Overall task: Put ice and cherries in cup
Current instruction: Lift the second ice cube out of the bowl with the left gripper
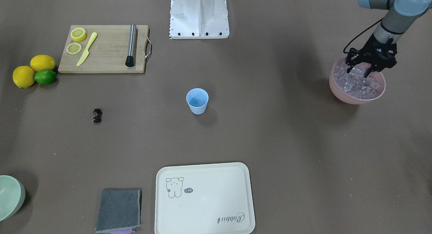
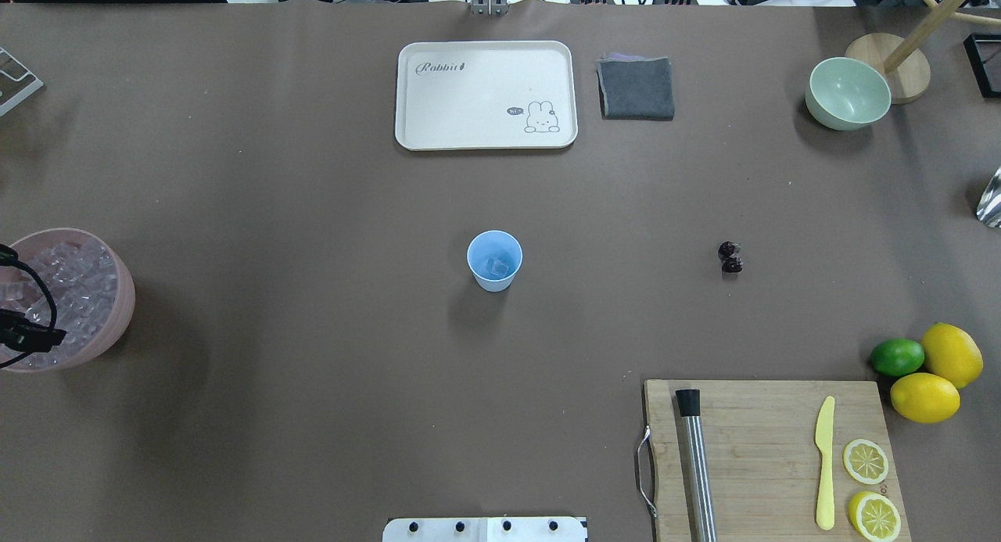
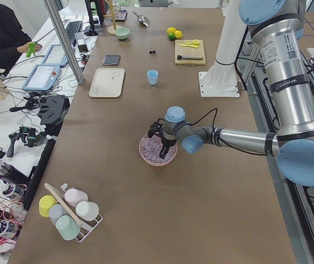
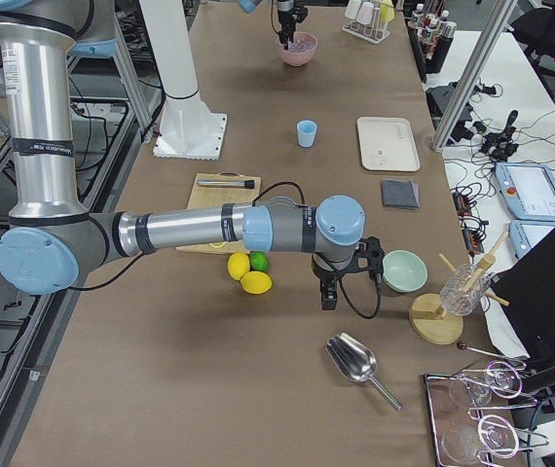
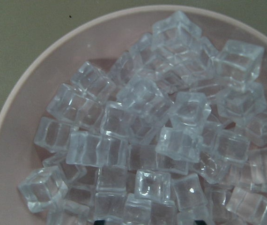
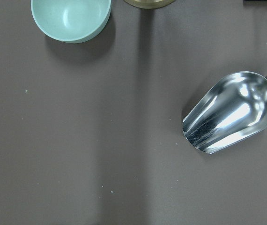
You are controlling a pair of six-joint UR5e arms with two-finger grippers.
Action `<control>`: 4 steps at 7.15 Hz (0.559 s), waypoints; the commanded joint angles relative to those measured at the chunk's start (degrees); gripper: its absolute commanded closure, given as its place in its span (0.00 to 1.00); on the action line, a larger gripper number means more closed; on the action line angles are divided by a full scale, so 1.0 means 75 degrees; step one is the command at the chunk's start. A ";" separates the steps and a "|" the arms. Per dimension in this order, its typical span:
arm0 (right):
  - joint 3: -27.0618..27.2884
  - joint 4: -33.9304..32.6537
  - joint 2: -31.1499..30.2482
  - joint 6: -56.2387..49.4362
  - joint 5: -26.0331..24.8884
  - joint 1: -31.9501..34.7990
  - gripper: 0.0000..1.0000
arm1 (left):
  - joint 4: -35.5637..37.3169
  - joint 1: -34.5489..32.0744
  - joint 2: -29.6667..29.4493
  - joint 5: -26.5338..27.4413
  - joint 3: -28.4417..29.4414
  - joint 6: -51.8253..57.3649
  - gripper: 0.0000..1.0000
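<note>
The small light-blue plastic cup [image 2: 494, 281] stands upright at mid-table, mouth up and tapering to its base, with one clear cube inside. The dark red, glossy cherries [image 2: 730, 257] lie well off to its right, their long axis running from the robot's side toward the far edge. The left gripper [image 1: 359, 69] hangs with fingers apart in the heap of glassy ice cubes [image 5: 143, 140] that fills the round pink bowl [image 1: 354, 99]. The right gripper [image 4: 328, 292] hovers near a pale-green bowl [image 6: 71, 18] and a steel scoop [image 6: 232, 112]; it is wide open.
</note>
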 commanded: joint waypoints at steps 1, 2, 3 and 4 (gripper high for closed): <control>0.0153 -0.0012 -0.0028 0.0000 0.0000 0.0000 0.00 | 0.0002 0.0007 0.0000 0.0001 -0.0001 0.0021 0.30; 0.0212 0.0000 -0.0028 0.0325 0.0012 0.0000 0.00 | -0.0010 -0.0005 0.0012 0.0001 -0.0001 0.0021 0.30; 0.0283 0.0000 -0.0017 0.0479 0.0012 0.0000 0.00 | -0.0010 -0.0005 0.0105 0.0001 -0.0012 0.0021 0.30; 0.0283 0.0000 -0.0017 0.0481 0.0012 0.0000 0.00 | -0.0010 -0.0016 0.0140 0.0001 -0.0035 0.0021 0.43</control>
